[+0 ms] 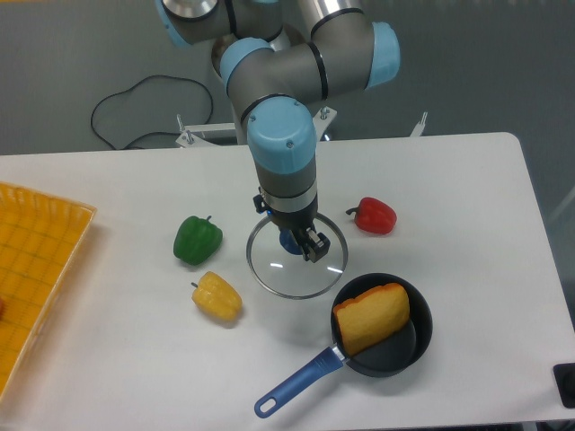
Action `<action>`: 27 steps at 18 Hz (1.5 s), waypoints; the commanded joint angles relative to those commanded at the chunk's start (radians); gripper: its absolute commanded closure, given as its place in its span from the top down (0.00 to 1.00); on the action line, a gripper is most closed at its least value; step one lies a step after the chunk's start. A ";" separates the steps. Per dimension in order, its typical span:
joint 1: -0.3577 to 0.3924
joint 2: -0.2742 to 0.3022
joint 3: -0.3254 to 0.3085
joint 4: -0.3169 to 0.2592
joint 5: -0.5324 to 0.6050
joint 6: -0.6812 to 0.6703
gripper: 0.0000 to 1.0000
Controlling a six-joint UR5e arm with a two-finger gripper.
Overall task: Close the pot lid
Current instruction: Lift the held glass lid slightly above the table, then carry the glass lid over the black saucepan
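The pot lid [280, 274], a clear glass disc with a metal rim, hangs level over the table's middle, just up and left of the pot. My gripper [301, 242] comes straight down on the lid's centre, fingers closed around the blue knob [289, 241]. The lid hangs clearly above the table. The dark pot [422, 334] stands uncovered at the front right, its blue handle [292, 384] pointing toward the front left. A yellow-orange wedge [370, 319] leans inside the pot.
A green pepper [197, 239] and a yellow pepper [216, 296] lie left of the lid. A red pepper [375, 215] lies to its right. A yellow basket [36, 269] occupies the left edge. A black cable [135, 99] loops behind the table.
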 joint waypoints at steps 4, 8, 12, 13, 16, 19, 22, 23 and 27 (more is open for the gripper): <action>0.008 0.002 0.017 0.003 0.000 0.000 0.29; 0.020 -0.003 0.054 0.002 0.000 0.000 0.29; 0.024 -0.015 0.064 0.012 0.006 0.000 0.29; 0.029 -0.021 0.071 0.026 0.008 0.000 0.29; 0.037 -0.032 0.086 0.086 0.006 0.000 0.31; 0.043 -0.057 0.106 0.103 0.011 0.000 0.30; 0.051 -0.103 0.121 0.103 0.012 -0.003 0.30; 0.057 -0.121 0.121 0.103 0.011 -0.002 0.30; 0.083 -0.167 0.126 0.103 0.002 -0.003 0.30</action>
